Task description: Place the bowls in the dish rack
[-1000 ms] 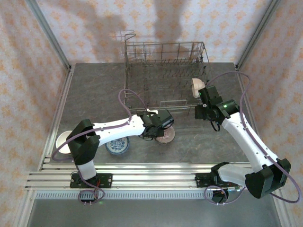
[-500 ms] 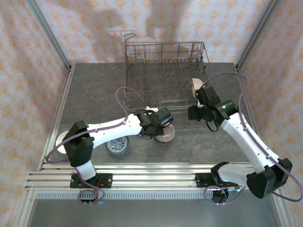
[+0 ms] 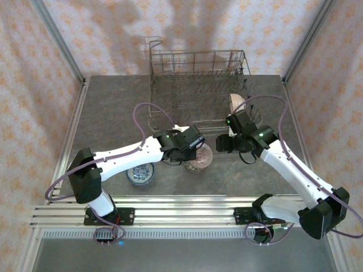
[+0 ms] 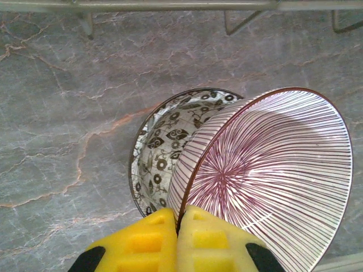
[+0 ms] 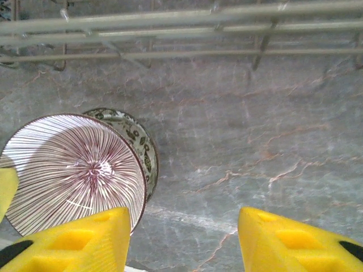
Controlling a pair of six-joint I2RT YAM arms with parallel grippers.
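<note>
Two bowls lie just in front of the rack. A striped bowl is tipped up on edge, and a floral bowl sits flat on the table beneath it. The left gripper is pinched tight on the striped bowl's near rim. The right gripper hangs beside it, also on the rack's near side, with its jaws about half apart and holding nothing.

The step looks like lifting the striped bowl off the floral one to carry it to the rack. A rim pinch gives little hold, so the lift is best done slowly and straight up until the striped bowl clears the floral rim. I cannot tell whether the two touch, and dragging sideways could shove the lower bowl. Holding the bowl on edge would let it slot upright into the rack. The right gripper may be lined up for a hand-over. If so, the rim should sit squarely between its jaws before the left lets go.

The left wrist view gives the pinch itself and how the two bowls overlap. The right wrist view gives the bare table between the bowls and the rack's near edge. The top view adds a blue bowl farther from the rack, and a pale bowl standing in the rack's right end.
</note>
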